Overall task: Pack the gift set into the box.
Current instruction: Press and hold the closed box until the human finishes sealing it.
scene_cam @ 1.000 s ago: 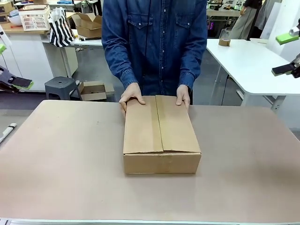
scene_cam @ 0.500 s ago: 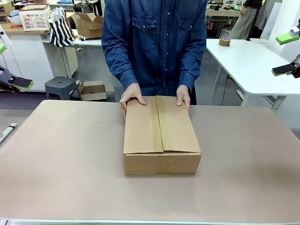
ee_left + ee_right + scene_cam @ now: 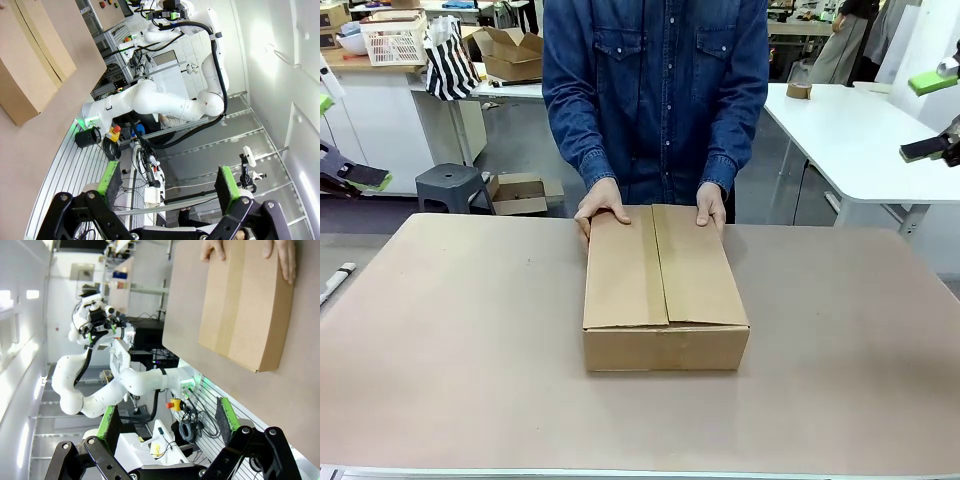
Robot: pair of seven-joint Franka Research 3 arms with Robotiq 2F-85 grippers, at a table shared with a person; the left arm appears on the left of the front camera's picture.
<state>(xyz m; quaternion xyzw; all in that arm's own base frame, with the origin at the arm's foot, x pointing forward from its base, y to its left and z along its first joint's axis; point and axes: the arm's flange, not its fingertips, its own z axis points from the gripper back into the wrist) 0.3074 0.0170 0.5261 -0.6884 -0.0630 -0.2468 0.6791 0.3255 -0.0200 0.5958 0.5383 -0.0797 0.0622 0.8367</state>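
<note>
1. Hanging near 9 o'clock of the front view, off the edge of the table (image 3: 450,350), the left claw (image 3: 167,185) has its green-padded fingers spread wide with nothing between them.
2. Farther back at 10 o'clock, a white slotted basket (image 3: 392,40) sits on a counter beside a black-and-white striped bag (image 3: 450,62) and an open carton (image 3: 510,52). What they hold is too small to tell.
3. At the table's middle sits the box (image 3: 660,275), plain brown cardboard. Its top flaps are folded shut, with the seam running from 12 to 6 o'clock, so what is inside is hidden.
4. A person in a denim shirt (image 3: 655,90) stands at 12 o'clock. One hand (image 3: 600,203) rests on the box's 11 o'clock corner and the other hand (image 3: 711,205) on its 1 o'clock corner.
5. Between 1 and 2 o'clock, a roll of tape (image 3: 799,90) lies on a white side table (image 3: 860,140).
6. At 2 o'clock, clear of the table, the right claw (image 3: 165,420) is also spread wide and grips nothing.
</note>
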